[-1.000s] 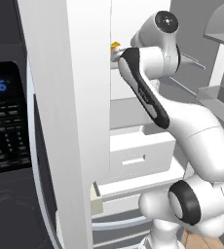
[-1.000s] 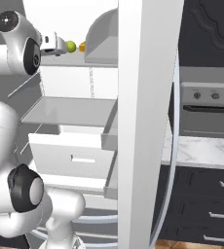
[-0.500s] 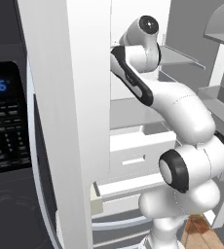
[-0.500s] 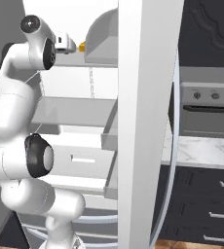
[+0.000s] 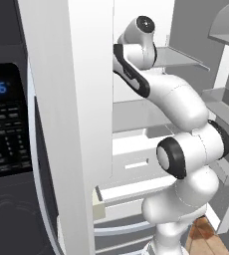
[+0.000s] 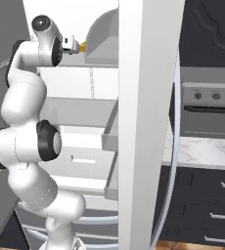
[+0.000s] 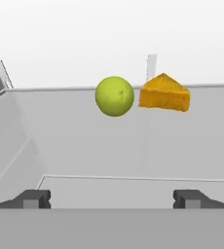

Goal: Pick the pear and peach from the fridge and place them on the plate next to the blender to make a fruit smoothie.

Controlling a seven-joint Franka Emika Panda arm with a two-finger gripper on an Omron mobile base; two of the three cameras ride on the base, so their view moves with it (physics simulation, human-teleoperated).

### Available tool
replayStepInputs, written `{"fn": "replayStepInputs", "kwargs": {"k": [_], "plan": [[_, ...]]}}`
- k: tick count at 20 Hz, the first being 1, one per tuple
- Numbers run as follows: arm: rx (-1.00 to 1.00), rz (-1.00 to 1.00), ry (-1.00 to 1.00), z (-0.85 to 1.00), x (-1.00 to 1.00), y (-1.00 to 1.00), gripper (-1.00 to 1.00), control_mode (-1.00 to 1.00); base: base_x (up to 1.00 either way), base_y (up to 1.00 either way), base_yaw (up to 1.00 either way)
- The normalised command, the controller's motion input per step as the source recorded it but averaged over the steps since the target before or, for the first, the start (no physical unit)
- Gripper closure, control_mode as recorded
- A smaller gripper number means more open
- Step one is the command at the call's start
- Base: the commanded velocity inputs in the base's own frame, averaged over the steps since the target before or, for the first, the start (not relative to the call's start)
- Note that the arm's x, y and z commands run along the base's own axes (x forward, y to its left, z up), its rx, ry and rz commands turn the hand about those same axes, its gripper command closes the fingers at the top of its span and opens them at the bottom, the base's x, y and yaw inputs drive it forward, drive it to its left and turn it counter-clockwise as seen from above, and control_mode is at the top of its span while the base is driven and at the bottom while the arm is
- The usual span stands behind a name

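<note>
The hand [image 7: 112, 198] is spread wide and empty, its two fingertips [image 7: 35, 198] far apart and touching nothing. Ahead of it on a white shelf [image 7: 84, 141] of the fridge [image 5: 66, 99] sits the pear [image 7: 114, 96], with an orange wedge [image 7: 164, 93] just beside it on the right in the hand view. In the right base view the wedge [image 6: 83, 47] peeks out beyond the hand. Since half a second ago the arm [image 5: 176, 104] has reached farther into the fridge, upper joints now nearer the shelf.

Pear [image 7: 114, 96] beside orange wedge [image 7: 164, 93], fingers [image 7: 34, 199] spread.
</note>
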Motion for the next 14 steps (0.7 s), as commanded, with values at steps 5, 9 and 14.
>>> {"fn": "replayStepInputs", "kwargs": {"k": [5, 9, 14], "plan": [[0.00, 0.00, 0.05, 0.00, 0.52, 0.05, -1.00, -1.00, 0.00, 0.00, 0.00], [0.00, 0.00, 0.04, 0.00, 0.44, 0.00, -1.00, -1.00, 0.00, 0.00, 0.00], [0.00, 0.00, 0.03, -0.12, 0.46, 0.03, -1.00, -1.00, 0.00, 0.00, 0.00]]}}
